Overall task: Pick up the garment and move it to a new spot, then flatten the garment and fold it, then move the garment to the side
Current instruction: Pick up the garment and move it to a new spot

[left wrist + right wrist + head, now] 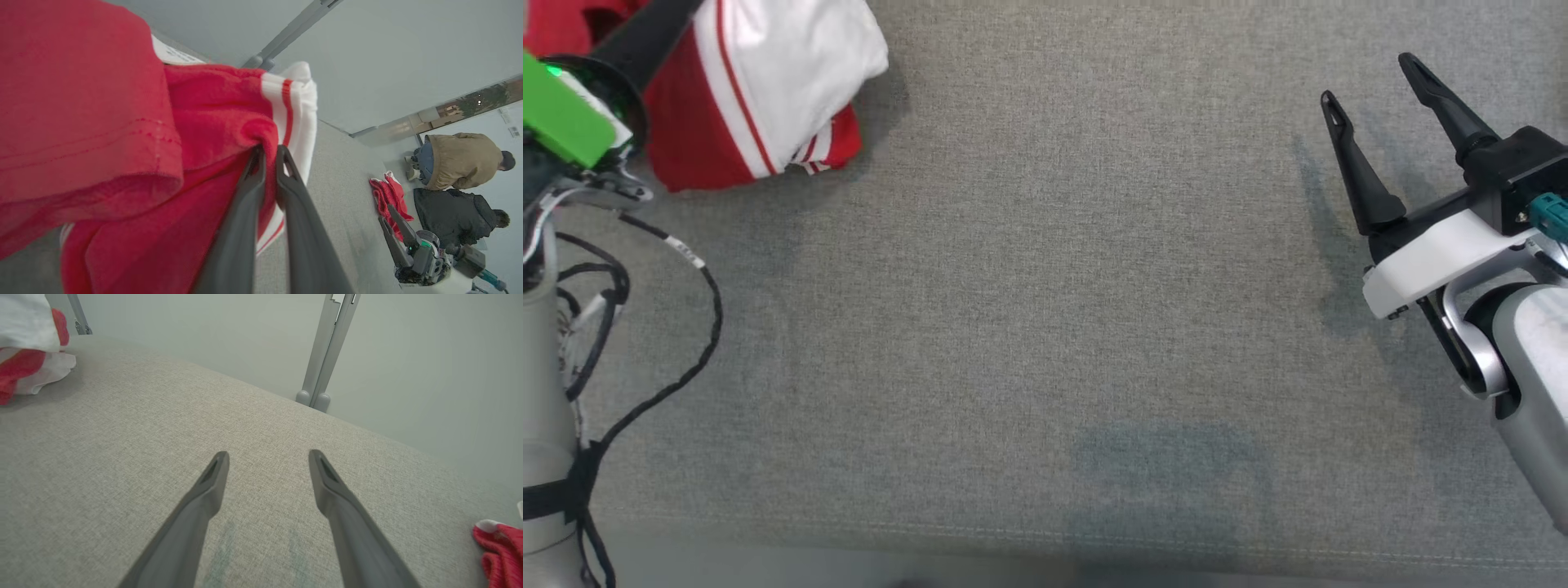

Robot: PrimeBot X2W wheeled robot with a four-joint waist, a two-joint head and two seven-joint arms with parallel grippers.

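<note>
The garment (760, 90), red with white panels and red stripes, hangs bunched from my left gripper over the far left of the grey fabric table (1045, 286). In the left wrist view the red cloth (122, 143) hangs close around my left gripper (269, 149), whose two dark fingers are pressed together on a fold of it. My right gripper (1370, 82) stands open above bare table at the far right, well away from the garment. In the right wrist view its fingers (267, 454) are spread over the grey surface, and the garment (24, 355) shows at the upper left.
Loose black cables (686, 269) hang beside my left arm. A second red cloth (500, 547) lies on the table to the right of my right gripper. Two people (461, 183) are beyond that end. A grey post (327, 355) stands behind the table. The table's front edge (1045, 543) is near.
</note>
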